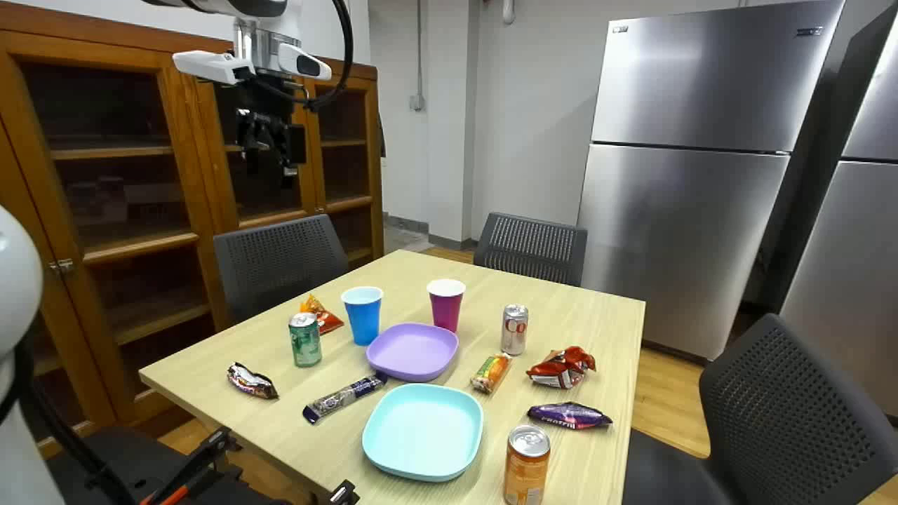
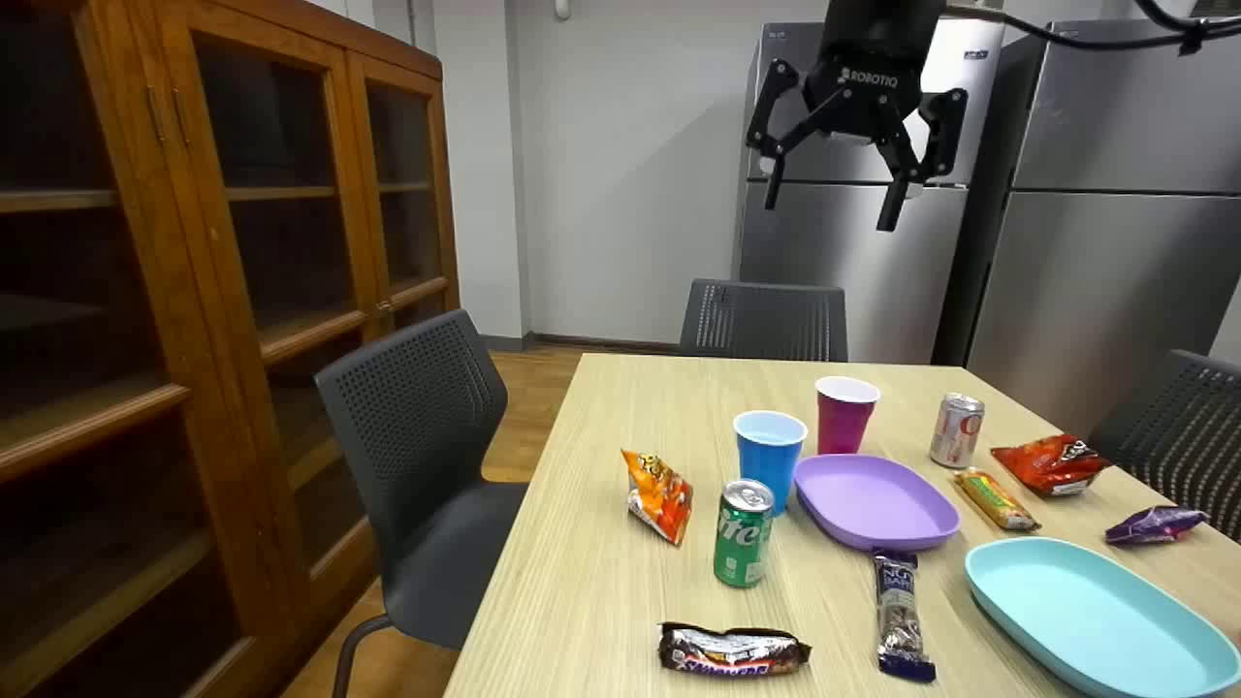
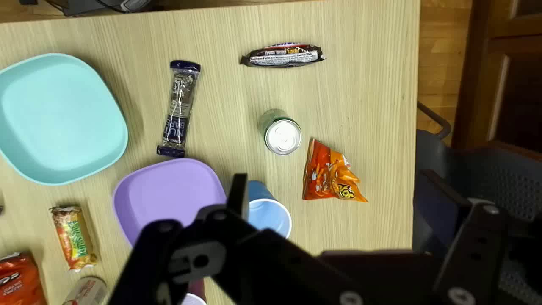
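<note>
My gripper (image 2: 832, 202) hangs high over the table, its two fingers spread wide with nothing between them. In the wrist view, an orange chip bag (image 3: 332, 173) lies on the table below the gap. A blue cup (image 3: 269, 216) stands beside it, partly hidden by a finger (image 3: 239, 195). The green soda can (image 3: 281, 133) is upright near the bag. Past the cup are a purple plate (image 2: 877, 502) and a purple-red cup (image 2: 843, 417). A dark-wrapped chocolate bar (image 2: 732, 650) and a nut bar (image 2: 900, 611) lie toward the table's near side.
A turquoise plate (image 1: 423, 431), an orange can (image 1: 526, 466), a silver can (image 1: 514, 330), a granola bar (image 1: 490, 373), a red chip bag (image 1: 561, 367) and a purple wrapper (image 1: 570, 415) share the table (image 1: 596, 315). Chairs (image 1: 280, 259), a wooden cabinet (image 1: 112, 210) and steel fridges (image 1: 687, 196) surround it.
</note>
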You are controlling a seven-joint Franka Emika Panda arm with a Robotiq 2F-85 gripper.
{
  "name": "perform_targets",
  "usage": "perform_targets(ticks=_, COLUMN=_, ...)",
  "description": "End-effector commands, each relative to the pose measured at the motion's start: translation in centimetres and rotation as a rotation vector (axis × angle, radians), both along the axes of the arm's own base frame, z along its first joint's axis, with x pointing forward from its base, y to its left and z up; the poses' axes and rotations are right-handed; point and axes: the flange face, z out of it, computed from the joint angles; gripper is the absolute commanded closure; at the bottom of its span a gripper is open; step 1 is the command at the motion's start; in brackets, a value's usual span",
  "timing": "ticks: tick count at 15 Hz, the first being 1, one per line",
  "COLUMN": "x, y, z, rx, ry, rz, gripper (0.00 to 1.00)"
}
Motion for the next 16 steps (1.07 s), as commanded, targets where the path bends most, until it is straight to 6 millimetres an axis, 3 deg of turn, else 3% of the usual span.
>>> perform_targets(ticks=1, x=0.0, y=0.0, z=0.0, rx=0.0, ry=0.001, rz=0.0, gripper=0.0)
perform_targets(ticks=3, x=0.0, y=0.0, z=0.0, rx=0.0, ry=0.001, rz=0.0, gripper=0.0)
perform_targets(ticks=6, x=0.5, y=0.4, z=-1.6, rx=-0.015, ry=-0.002, rz=0.022, gripper=0.0)
perform_targets(ticks=16, x=1.7, y=2.1, z=-10.4, rx=-0.084, ry=-0.023, rz=0.103, gripper=0.0)
